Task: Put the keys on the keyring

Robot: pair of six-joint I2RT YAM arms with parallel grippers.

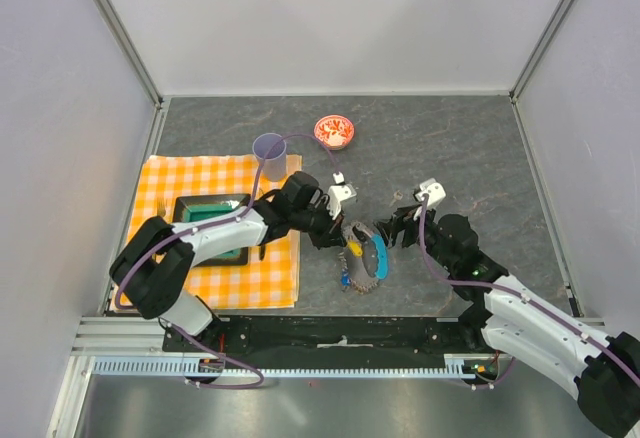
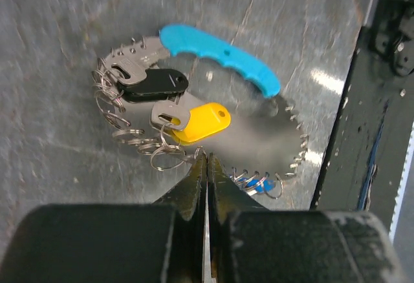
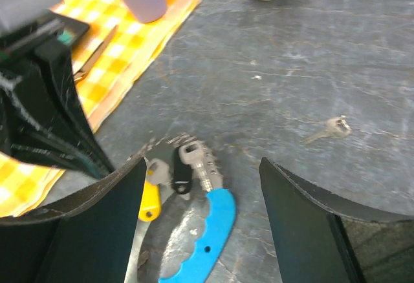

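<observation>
The keyring (image 2: 294, 118), a flat grey plate with a light-blue crescent (image 2: 220, 52), lies flat on the dark table. On its edge hang keys with a black tag (image 2: 155, 84), a yellow tag (image 2: 202, 121) and a blue tag (image 2: 260, 183), among several small split rings. My left gripper (image 2: 207, 157) is shut, its tips down at the small rings by the yellow tag; whether they pinch anything is hidden. My right gripper (image 3: 200, 212) hangs open above the crescent (image 3: 204, 238), holding nothing. A loose bare key (image 3: 330, 129) lies apart on the table. From above, the keyring (image 1: 380, 255) sits between the left gripper (image 1: 343, 236) and the right gripper (image 1: 388, 230).
An orange checked cloth (image 1: 170, 183) lies at the left with a dark green-lined tray (image 1: 212, 214) and a table knife (image 3: 97, 53) on it. A lilac cup (image 1: 268, 156) stands at its far corner. A small red patterned bowl (image 1: 334, 131) sits further back.
</observation>
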